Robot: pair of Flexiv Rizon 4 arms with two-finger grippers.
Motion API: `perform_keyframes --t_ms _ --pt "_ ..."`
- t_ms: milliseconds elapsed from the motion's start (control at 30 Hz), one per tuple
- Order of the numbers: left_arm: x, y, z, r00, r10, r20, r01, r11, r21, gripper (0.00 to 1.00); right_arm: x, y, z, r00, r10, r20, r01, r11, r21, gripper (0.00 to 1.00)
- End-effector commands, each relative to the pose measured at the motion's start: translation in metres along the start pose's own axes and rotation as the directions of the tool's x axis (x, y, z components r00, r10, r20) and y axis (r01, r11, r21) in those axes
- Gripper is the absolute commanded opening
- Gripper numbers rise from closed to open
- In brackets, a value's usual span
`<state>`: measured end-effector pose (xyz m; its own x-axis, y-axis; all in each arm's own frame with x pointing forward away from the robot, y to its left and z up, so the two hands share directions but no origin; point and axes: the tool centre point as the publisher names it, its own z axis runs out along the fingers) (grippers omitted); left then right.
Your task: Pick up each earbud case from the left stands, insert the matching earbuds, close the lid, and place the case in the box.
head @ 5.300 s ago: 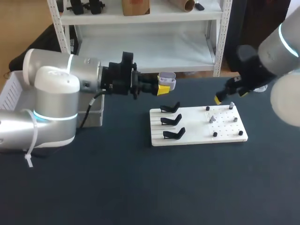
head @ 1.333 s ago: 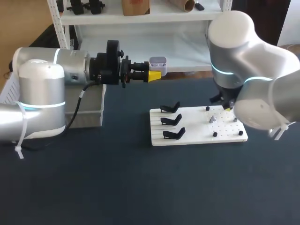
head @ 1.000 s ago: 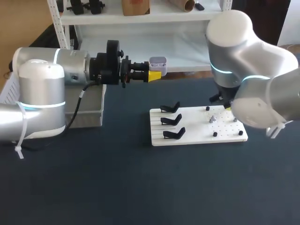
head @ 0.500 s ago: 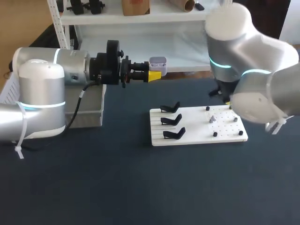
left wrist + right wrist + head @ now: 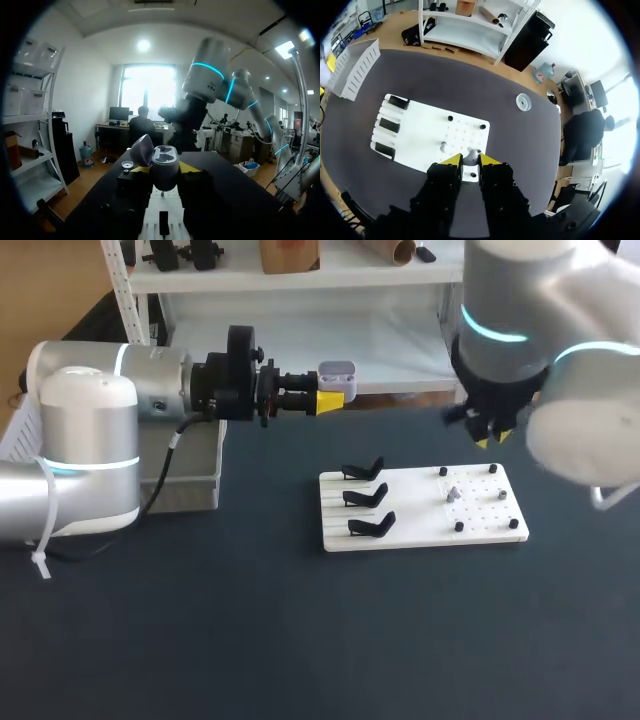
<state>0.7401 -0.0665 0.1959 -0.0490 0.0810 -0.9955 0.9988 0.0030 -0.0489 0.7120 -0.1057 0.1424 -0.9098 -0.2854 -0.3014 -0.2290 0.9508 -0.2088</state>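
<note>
Over dark table (image 5: 300, 620), left claw (image 5: 165, 169) clamps earbud case (image 5: 165, 161), lid apparently open.

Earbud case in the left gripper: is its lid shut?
No, in the left wrist view the earbud case has its lid tipped up and its inside showing.

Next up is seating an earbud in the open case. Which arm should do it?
Right. The right fingers appear shut on an earbud above the white board; the left fingers are shut on the open case, so they can only present it.
</note>
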Motion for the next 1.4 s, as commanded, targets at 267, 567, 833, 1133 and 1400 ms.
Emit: perform_keyframes --t_ms 267,567,833,1133,1400 --pt "0.001 0.0 0.0 1.0 0.001 0.002 -0.001 1.0 -0.001 0.0 0.023 0.001 -0.068 0.997 -0.044 0.056 0.047 0.997 -0.053 0.0" --pt "0.001 0.0 0.0 1.0 0.001 0.002 -0.001 1.0 -0.001 0.0 0.02 -0.001 -0.066 0.995 0.081 0.057 -0.076 0.993 -0.086 0.0" --pt "0.001 0.0 0.0 1.0 0.001 0.002 -0.001 1.0 -0.001 0.0 0.006 0.034 -0.088 0.821 0.557 -0.124 -0.554 0.83 0.058 0.0" --pt "0.001 0.0 0.0 1.0 0.001 0.002 -0.001 1.0 -0.001 0.0 -0.005 0.063 -0.115 0.619 0.769 -0.162 -0.769 0.634 0.075 0.0" --pt "0.001 0.0 0.0 1.0 0.001 0.002 -0.001 1.0 -0.001 0.0 -0.005 0.063 -0.115 0.619 0.769 -0.162 -0.769 0.634 0.075 0.0"
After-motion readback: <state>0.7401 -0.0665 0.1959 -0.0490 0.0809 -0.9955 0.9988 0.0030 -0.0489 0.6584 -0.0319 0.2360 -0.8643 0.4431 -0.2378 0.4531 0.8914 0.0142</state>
